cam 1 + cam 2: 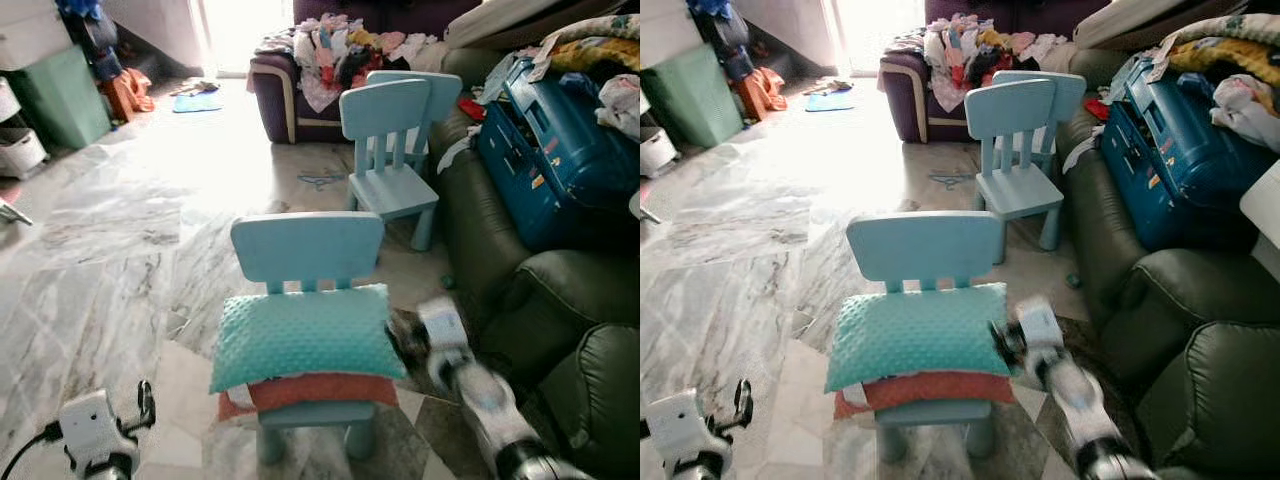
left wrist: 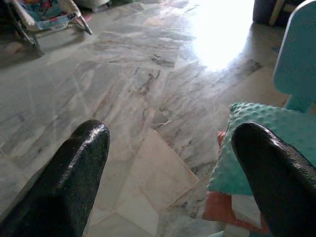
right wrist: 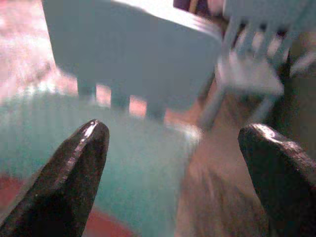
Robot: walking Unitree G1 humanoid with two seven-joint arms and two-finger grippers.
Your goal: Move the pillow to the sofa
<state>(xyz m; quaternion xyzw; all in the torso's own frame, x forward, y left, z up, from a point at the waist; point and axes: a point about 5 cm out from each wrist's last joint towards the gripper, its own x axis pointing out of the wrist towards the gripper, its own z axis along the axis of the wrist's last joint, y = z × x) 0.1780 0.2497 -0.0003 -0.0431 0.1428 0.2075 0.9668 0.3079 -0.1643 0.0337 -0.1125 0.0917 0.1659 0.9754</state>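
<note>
Right now I see the teal pillow (image 1: 305, 335) lying on an orange cushion (image 1: 315, 391) on the small blue chair (image 1: 308, 250). My right pincer (image 3: 173, 177), fingers spread wide and empty, sits just beside the pillow's right end. My left pincer (image 2: 173, 182), also wide open and empty, hangs low over the floor (image 1: 120, 250), left of the chair. The green sofa (image 1: 560, 300) stands to the right.

both eye views look forward and down from the head at the near blue chair (image 1: 306, 262), which stands close below them; the right eye sits a little to the side, so the chair lands further left in its frame. the left wrist view looks low across the marble floor (image 2: 148, 98) from the chair's left side. the right wrist view, blurred, faces the chair's backrest (image 3: 133, 54) from very near.
</note>
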